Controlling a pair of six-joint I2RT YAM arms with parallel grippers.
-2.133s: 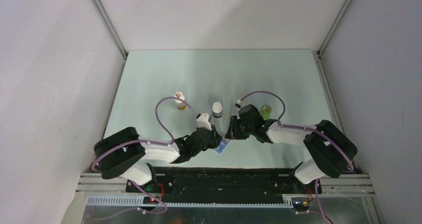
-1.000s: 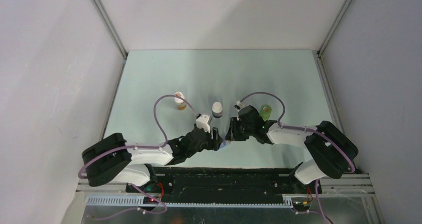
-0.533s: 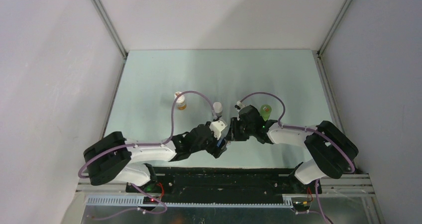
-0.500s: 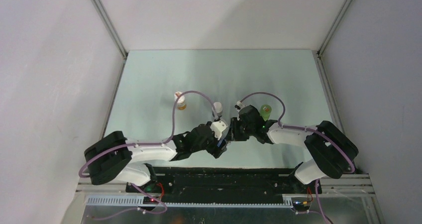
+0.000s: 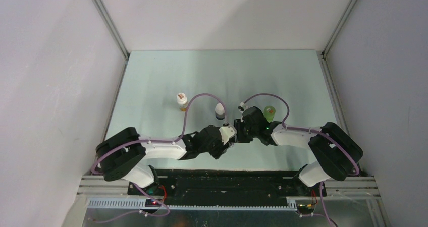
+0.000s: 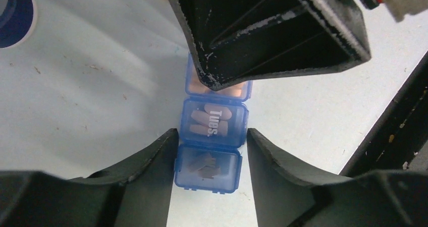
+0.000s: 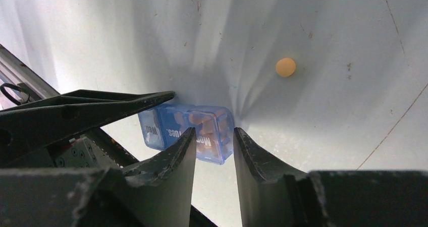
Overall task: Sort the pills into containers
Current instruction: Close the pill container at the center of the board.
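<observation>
With the right claw point(image 7: 213, 134) part open over 1 end of the pill box point(image 6: 216, 120) lying on the tabletop point(image 7: 333, 131), close the left claw point(image 6: 211, 136), which straddles the other end with its grip unclear, squarely and gently so the box stays flat, then fetch the 1 loose pill point(image 7: 285, 66) just beyond.

Left wrist: close above the pill box point(image 6: 211, 136), facing down at a slant along its row, own fingers point(image 6: 146, 171) flanking the box. Right wrist: close and low, slanting at the box's end from the opposite side. Both share the box and each other's fingers. Top external: fixed high behind the arm bases point(image 5: 141, 179), far from the box, looking down over the table point(image 5: 166, 75); box hidden there.
</observation>
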